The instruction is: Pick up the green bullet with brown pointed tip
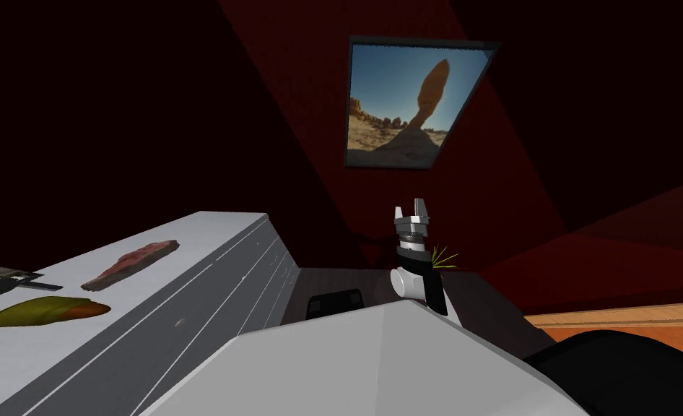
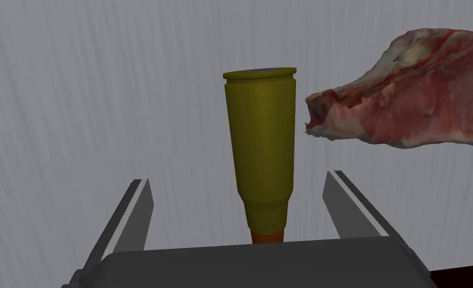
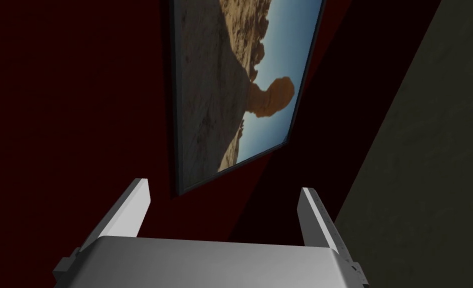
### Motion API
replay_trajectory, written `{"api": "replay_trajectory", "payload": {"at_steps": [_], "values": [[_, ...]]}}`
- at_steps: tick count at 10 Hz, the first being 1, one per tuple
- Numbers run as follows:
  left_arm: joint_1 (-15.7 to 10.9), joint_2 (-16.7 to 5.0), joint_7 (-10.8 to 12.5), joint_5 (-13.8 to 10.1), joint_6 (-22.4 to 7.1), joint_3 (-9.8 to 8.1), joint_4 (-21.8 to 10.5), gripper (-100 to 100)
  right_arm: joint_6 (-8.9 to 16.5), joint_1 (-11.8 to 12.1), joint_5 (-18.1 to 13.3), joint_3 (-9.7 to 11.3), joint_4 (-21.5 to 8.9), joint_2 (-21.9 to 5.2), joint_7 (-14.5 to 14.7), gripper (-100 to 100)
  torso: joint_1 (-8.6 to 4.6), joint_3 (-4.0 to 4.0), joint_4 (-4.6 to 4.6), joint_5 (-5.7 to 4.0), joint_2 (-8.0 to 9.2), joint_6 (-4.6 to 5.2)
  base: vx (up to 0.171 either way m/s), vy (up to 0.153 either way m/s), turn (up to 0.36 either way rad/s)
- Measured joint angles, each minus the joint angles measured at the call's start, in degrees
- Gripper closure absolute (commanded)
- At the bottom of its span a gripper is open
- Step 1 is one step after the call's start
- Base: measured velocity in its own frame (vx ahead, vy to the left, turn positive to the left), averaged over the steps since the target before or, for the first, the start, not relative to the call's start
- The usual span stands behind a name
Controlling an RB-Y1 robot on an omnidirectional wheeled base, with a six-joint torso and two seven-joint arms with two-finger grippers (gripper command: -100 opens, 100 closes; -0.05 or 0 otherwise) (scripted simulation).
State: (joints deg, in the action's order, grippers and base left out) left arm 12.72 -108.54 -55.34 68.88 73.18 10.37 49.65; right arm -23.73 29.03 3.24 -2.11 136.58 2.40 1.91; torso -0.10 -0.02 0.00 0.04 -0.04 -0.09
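The bullet (image 2: 263,150) is olive green with an orange-brown tip and lies on a pale grey top (image 2: 80,100). Its tip points at my left gripper's body and its flat base points away. My left gripper (image 2: 236,178) is open, one finger on each side of the bullet's narrow neck, both apart from it. In the head view the bullet (image 1: 44,311) lies at the near left of the cabinet top (image 1: 210,224), with the left gripper (image 1: 22,280) just behind it. My right gripper (image 1: 412,211) is raised in front of the chest, open (image 3: 224,187) and holding nothing.
A slab of raw red meat (image 2: 410,95) lies close beside the bullet's base end, also seen as meat (image 1: 134,263) further back on the top. The cabinet's front (image 1: 210,303) has drawer lines. A black object (image 1: 333,303) sits on the dark floor beside it.
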Motion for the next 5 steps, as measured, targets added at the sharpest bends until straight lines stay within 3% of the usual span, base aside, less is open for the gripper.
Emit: {"api": "replay_trajectory", "payload": {"at_steps": [1, 2, 3, 4, 5], "values": [[-4.1, 3.1, -0.2, 4.6, 2.0, 0.24, -1.3, -100, 0.0, 0.0, 0.0, 0.0, 0.0, 0.0, 0.0, 0, 0.01, 0.01, 0.01, 0.01, 0.00, -0.07, 0.016, -0.057, -0.252], [-10.9, 6.7, -0.3, 10.8, 4.7, 2.27, -3.2, -100, 0.0, 0.0, 0.0, 0.0, 0.0, 0.0, 0.0, 0, -0.04, -0.04, -0.02, 0.00, -0.06, 0.02, 0.012, -0.052, -0.108], [-11.3, 8.2, -1.6, 9.9, 5.1, 3.57, -4.4, -100, 0.0, 0.0, 0.0, 0.0, 0.0, 0.0, 0.0, 0, -0.05, -0.02, 0.00, -0.02, -0.04, -0.09, 0.003, -0.027, 0.053], [-9.9, 8.4, -1.8, 8.1, 3.9, 3.91, -3.4, -100, 0.0, 0.0, 0.0, 0.0, 0.0, 0.0, 0.0, 0, 0.01, 0.02, 0.02, -0.02, 0.01, -0.10, 0.001, -0.010, 0.013], [-9.7, 8.4, -1.7, 7.9, 3.6, 3.93, -3.2, 100, 0.0, 0.0, 0.0, 0.0, 0.0, 0.0, 0.0, 0, 0.07, 0.03, 0.02, -0.02, 0.03, -0.08, 0.000, 0.000, 0.000]]}}
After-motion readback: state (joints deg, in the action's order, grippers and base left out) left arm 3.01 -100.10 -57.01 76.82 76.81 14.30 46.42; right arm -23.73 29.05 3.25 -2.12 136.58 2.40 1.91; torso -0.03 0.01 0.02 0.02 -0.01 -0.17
